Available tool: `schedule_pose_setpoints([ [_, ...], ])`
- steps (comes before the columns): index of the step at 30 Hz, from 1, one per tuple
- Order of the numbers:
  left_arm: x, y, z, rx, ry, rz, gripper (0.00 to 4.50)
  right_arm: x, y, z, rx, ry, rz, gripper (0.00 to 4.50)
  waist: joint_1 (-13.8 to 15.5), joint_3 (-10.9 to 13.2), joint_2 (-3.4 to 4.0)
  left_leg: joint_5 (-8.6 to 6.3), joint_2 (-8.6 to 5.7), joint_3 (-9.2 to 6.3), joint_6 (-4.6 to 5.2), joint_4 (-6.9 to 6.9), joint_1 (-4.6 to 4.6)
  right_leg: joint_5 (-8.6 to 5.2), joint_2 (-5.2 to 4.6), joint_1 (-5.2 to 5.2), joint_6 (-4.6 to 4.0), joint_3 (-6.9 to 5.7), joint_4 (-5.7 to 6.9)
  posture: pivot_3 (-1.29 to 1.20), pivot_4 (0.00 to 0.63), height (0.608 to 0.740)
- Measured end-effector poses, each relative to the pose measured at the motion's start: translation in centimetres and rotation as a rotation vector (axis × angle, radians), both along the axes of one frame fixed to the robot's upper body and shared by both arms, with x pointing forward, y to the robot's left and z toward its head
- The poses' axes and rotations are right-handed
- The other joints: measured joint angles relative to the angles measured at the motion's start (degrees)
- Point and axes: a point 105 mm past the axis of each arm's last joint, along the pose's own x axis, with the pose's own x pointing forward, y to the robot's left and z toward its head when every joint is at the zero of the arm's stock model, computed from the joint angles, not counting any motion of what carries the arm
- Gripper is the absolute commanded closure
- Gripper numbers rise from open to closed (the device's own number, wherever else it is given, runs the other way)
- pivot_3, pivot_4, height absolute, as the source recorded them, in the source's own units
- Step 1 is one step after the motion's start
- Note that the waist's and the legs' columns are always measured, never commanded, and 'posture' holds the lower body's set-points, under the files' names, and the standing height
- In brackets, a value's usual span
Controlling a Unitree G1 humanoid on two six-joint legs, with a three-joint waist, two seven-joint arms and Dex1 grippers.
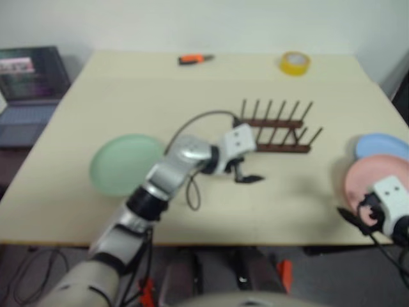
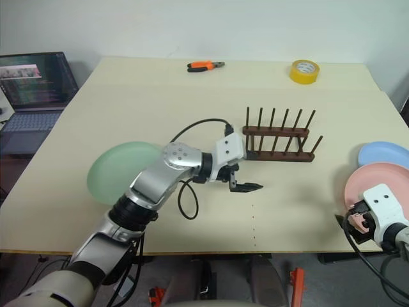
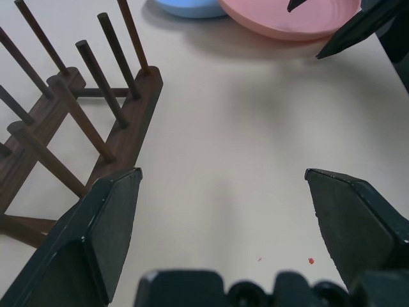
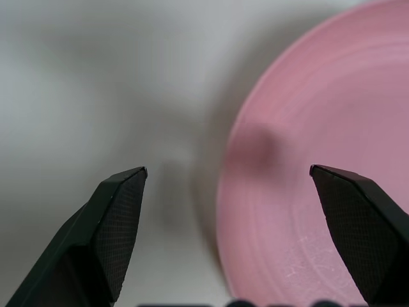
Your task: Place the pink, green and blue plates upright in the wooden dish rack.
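**Plates flat on table, rack empty, both grippers open**

Right gripper (image 2: 348, 224): at the near right corner of the table (image 2: 192, 115), fingers spread wide, nothing between them. In its wrist view one finger (image 4: 112, 224) hangs over bare tabletop and the other over the pink plate (image 4: 319, 179), so the gap straddles that plate's rim.

Pink plate: lies flat at the right edge of the table, near the front, face up. Whether the gripper touches it cannot be told.

Blue plate (image 2: 383, 154): flat at the right edge, just behind the pink plate; the two meet or overlap at their rims.

Left gripper (image 2: 246, 187): reaches across to the middle of the table, pointing toward the right edge, fingers wide apart and empty, just in front of the rack's left end.

Wooden dish rack (image 2: 279, 142): stands right of centre, long axis running left to right, two rows of pegs rising and leaning slightly. No plate sits in it.

Green plate (image 2: 118, 169): flat toward the left edge, partly hidden by the left arm, well apart from both grippers.

Other items: yellow tape roll (image 2: 304, 70) and orange-handled pliers (image 2: 204, 66) along the far edge; a laptop (image 2: 32, 96) beyond the left edge. Open tabletop lies between the rack and the right-hand plates.
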Motion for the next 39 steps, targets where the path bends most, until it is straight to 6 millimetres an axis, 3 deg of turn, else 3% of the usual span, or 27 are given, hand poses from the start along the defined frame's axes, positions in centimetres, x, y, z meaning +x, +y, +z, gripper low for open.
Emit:
schedule_pose_setpoints([
  [3,0.0,0.0,0.0,0.002,-0.002,0.003,0.00,0.3,-0.4,-0.5,-0.023,0.004,-0.020,0.04,0.0,0.0,0.01,0.00,-0.01,0.01,0.00,0.00,0.00,0.00,-0.01,0.00,0.00,0.01,0.00,0.00,0.150,0.740],
  [6,0.1,0.0,0.0,0.005,-0.006,0.009,0.00,0.6,-0.5,-0.5,-0.035,-0.006,-0.016,0.60,0.0,0.0,0.00,0.00,-0.01,0.01,0.00,0.01,0.00,0.01,0.00,0.00,0.02,0.01,0.00,0.00,0.150,0.740],
  [17,0.5,0.4,-0.1,0.024,-0.030,0.041,0.00,0.7,-0.7,-0.6,-0.083,0.020,0.013,4.48,0.0,0.0,0.01,0.00,-0.01,0.00,0.00,0.01,0.01,0.13,0.00,0.01,0.22,0.00,0.01,0.00,0.150,0.740],
  [31,0.5,0.3,-0.1,0.023,-0.030,0.038,0.00,0.9,0.5,1.9,-0.127,0.023,0.136,4.48,0.0,0.0,-0.04,0.00,-0.02,0.01,0.00,0.03,0.01,0.13,0.00,0.02,0.22,0.01,-0.01,0.00,0.150,0.740],
  [39,0.5,0.3,0.1,0.014,-0.035,0.036,0.00,2.5,0.4,6.5,-0.178,-0.084,0.178,4.48,0.0,0.0,-0.04,0.00,-0.01,0.00,0.00,0.00,0.01,0.15,0.02,0.00,0.26,-0.01,0.00,0.00,0.150,0.740],
])
